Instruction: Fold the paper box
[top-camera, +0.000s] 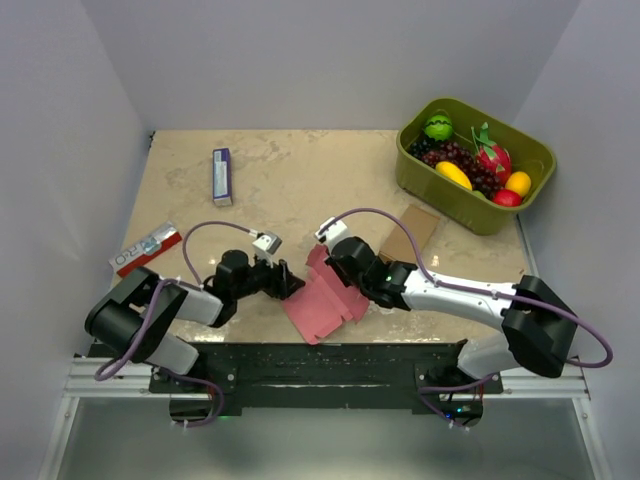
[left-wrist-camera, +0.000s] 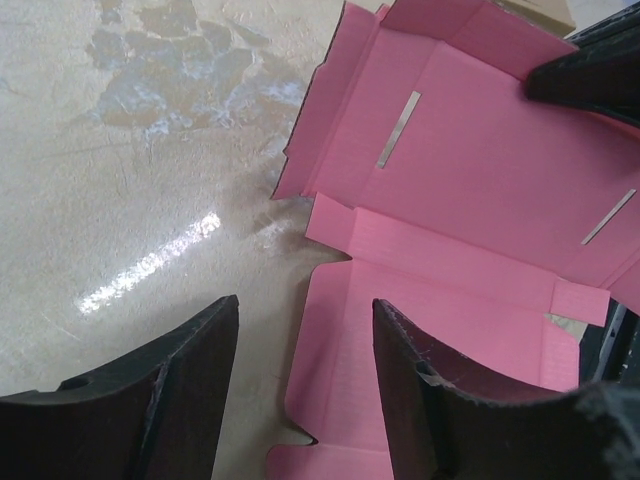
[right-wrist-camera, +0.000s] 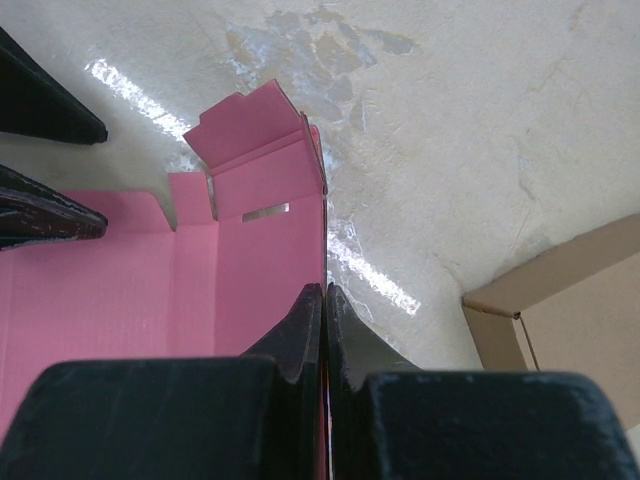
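The paper box (top-camera: 322, 295) is a pink die-cut sheet lying near the table's front middle, partly opened with flaps raised. In the right wrist view my right gripper (right-wrist-camera: 325, 290) is shut on an upright side wall of the pink sheet (right-wrist-camera: 265, 250). From above the right gripper (top-camera: 338, 262) sits at the sheet's far right edge. My left gripper (top-camera: 290, 283) is open at the sheet's left edge. In the left wrist view its jaws stand apart (left-wrist-camera: 305, 315), one finger (left-wrist-camera: 420, 380) over the pink sheet (left-wrist-camera: 470, 180), the other over bare table.
A brown cardboard box (top-camera: 410, 232) lies flat just behind the right arm, also at the right of the right wrist view (right-wrist-camera: 560, 300). A green tub of toy fruit (top-camera: 474, 162) stands far right. A blue packet (top-camera: 222, 175) and a red-and-white packet (top-camera: 146, 248) lie at left.
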